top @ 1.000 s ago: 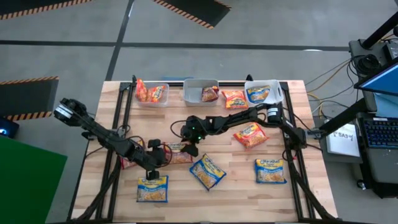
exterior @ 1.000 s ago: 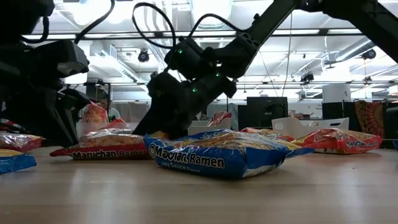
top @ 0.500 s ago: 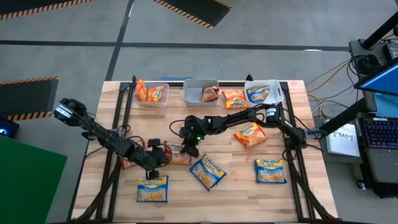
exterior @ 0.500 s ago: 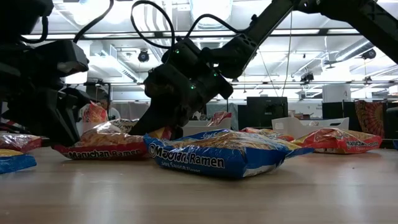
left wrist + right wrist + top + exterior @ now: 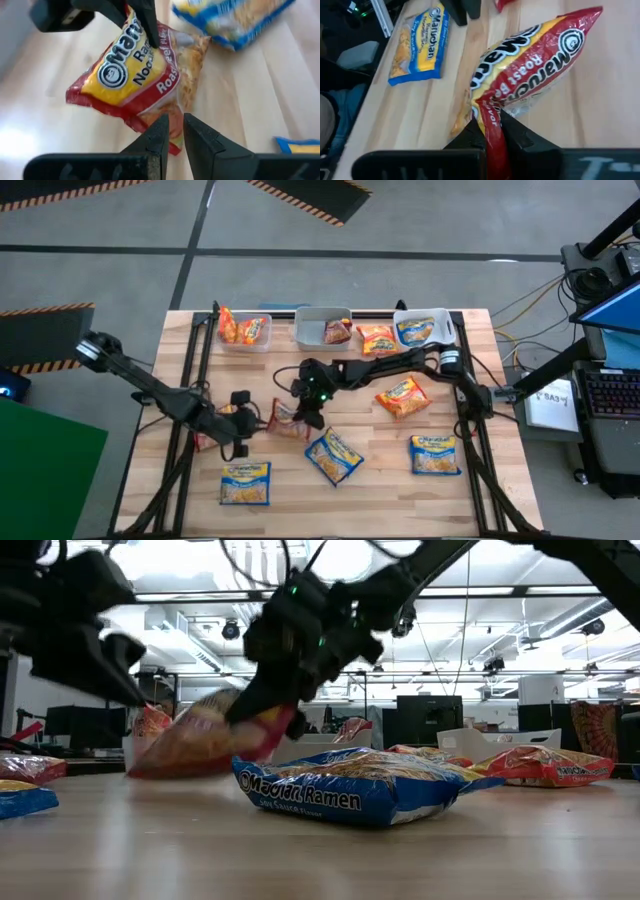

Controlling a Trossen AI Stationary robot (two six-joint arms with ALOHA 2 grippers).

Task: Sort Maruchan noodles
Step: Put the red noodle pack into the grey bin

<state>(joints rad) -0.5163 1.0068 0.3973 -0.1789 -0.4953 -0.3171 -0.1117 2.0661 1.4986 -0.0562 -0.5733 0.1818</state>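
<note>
A red Maruchan noodle packet [image 5: 535,65] hangs tilted at mid-table, with my right gripper [image 5: 492,134] shut on it. In the high view the packet [image 5: 287,420] lies between the two grippers. My left gripper [image 5: 172,136] hovers just to the packet's left, raised off the table, fingers shut and touching nothing. Blue packets [image 5: 333,456] [image 5: 245,482] [image 5: 435,453] lie flat near the front edge, and an orange one [image 5: 403,396] lies to the right. Another red packet [image 5: 204,442] lies under my left arm. My right gripper pinches the red packet's end edge [image 5: 489,117] between its two fingers, coming from the table's right and slanting down. That end is lifted [image 5: 270,720]. The packet slopes down to the left, and its low end [image 5: 135,770] is at or just above the table; which, I cannot tell.
Three bins stand along the far edge: the left one [image 5: 245,343] with orange packets, the middle one [image 5: 305,328] with a red packet, the right one [image 5: 446,328] with a blue one. An orange packet [image 5: 378,338] lies between the last two. Black rails [image 5: 200,370] run along both table sides.
My right gripper has taken hold of the red packet's end and risen, tipping that end up off the table while the other end stays low. My left gripper has risen off the table beside the packet, still shut.
</note>
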